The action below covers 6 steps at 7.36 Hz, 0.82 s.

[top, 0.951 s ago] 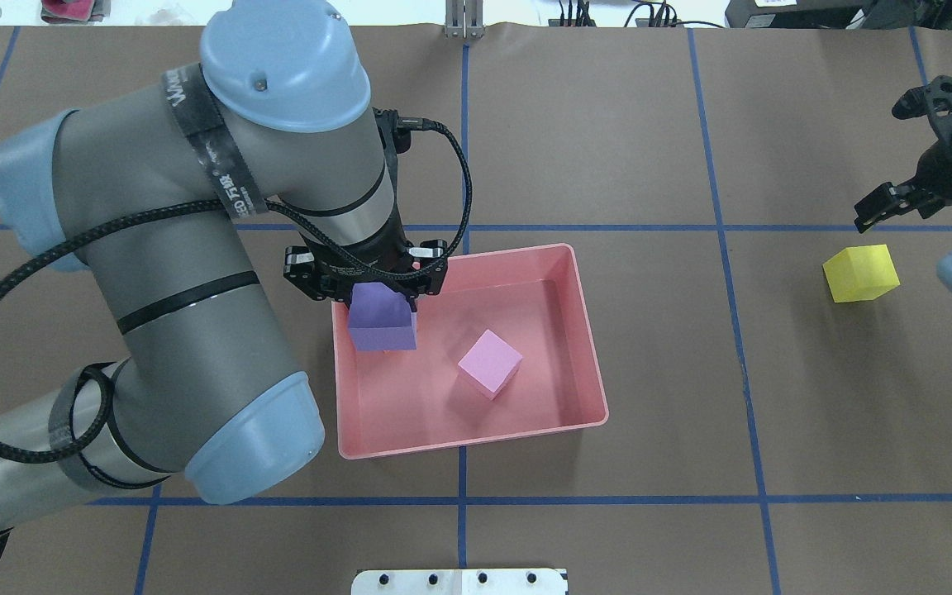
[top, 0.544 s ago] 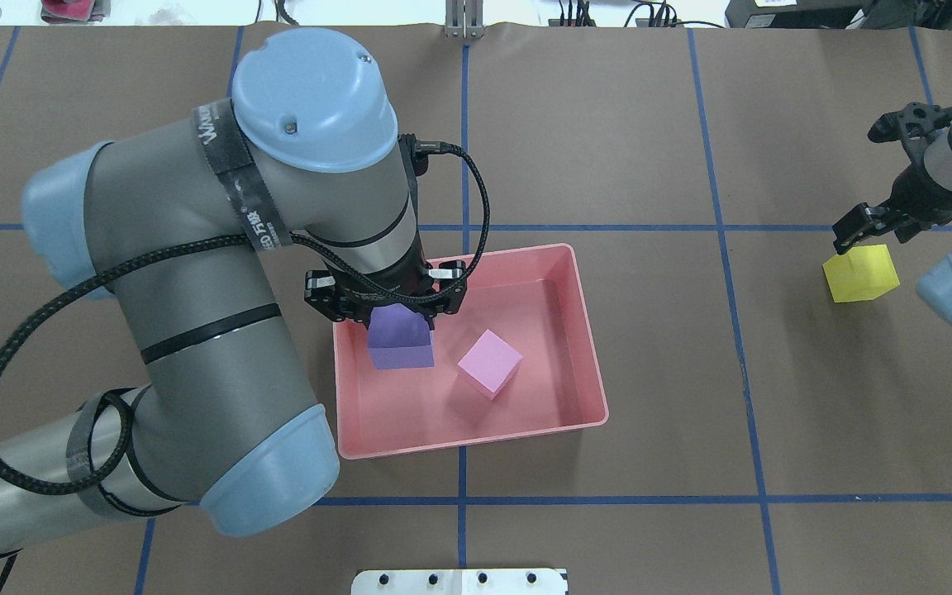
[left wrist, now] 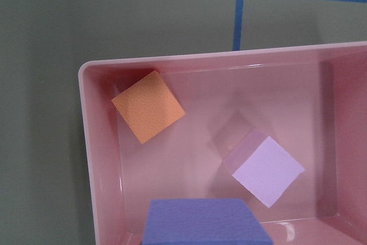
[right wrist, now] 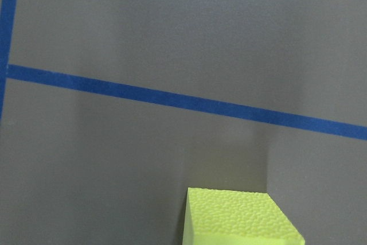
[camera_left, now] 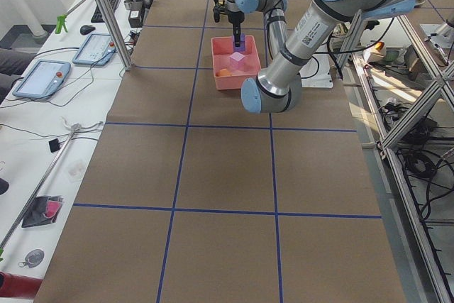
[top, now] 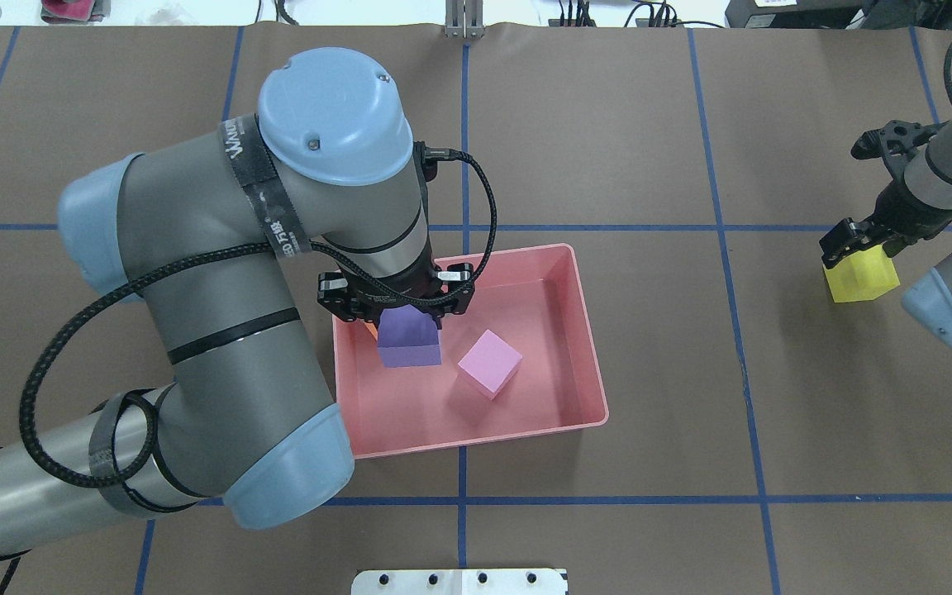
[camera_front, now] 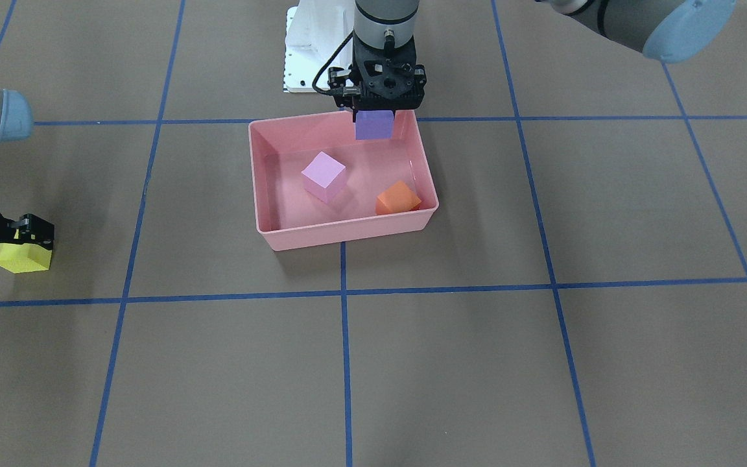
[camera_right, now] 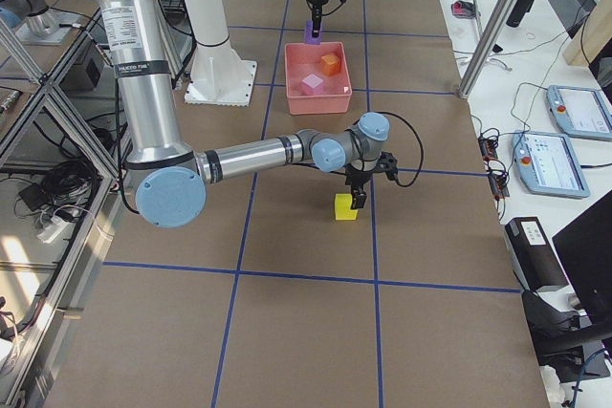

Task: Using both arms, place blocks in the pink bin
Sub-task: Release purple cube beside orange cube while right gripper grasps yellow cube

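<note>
My left gripper [top: 397, 304] is shut on the purple block [top: 408, 340] and holds it over the left part of the pink bin [top: 593, 347]. It also shows in the front view [camera_front: 375, 111], with the purple block [camera_front: 373, 124] above the bin's [camera_front: 347, 235] rim. The light pink block [top: 489, 364] lies in the bin's middle. The orange block [camera_front: 397, 198] lies in a far corner and is hidden under my arm in the overhead view. My right gripper [top: 854, 246] is open, low over the yellow block [top: 860, 278] at the table's right, fingers beside it.
Blue tape lines [top: 724, 227] divide the brown table. The robot's white base plate [top: 459, 581] sits at the near edge. My left arm's elbow [top: 278, 463] hangs over the table just left of the bin.
My left gripper has carried the purple block right, further over the bin. My right gripper has moved left and down onto the yellow block.
</note>
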### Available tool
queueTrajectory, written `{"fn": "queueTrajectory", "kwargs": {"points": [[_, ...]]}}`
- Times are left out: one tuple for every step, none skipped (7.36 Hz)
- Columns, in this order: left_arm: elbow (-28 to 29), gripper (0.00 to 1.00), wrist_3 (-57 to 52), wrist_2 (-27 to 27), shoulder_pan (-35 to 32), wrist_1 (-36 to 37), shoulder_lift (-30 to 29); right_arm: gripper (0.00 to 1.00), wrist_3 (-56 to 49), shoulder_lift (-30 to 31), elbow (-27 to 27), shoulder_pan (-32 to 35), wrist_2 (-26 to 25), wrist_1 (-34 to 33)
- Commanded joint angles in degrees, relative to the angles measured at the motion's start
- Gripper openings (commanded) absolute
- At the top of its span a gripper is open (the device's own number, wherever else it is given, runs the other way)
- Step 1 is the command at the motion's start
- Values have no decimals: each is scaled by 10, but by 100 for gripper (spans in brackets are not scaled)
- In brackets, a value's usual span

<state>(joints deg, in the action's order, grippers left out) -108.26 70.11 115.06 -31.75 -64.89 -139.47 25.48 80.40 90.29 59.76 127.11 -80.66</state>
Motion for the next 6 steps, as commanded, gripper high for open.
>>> {"fn": "queueTrajectory", "kwargs": {"points": [[2,0,-1,0,0,-3,2,100,-5,-2,0,0,7,-2],[3,0,0,0,0,-3,3,100,-6,-2,-2,1,7,-3],[3,0,-1,0,1,-3,3,100,-6,1,-1,2,8,-3],[6,0,-1,0,1,-3,3,100,-7,7,4,4,8,-3],[6,0,-1,-1,4,-4,4,100,-8,11,7,12,9,-3],[6,0,0,-5,6,-4,4,100,-10,11,9,15,9,-5]]}}
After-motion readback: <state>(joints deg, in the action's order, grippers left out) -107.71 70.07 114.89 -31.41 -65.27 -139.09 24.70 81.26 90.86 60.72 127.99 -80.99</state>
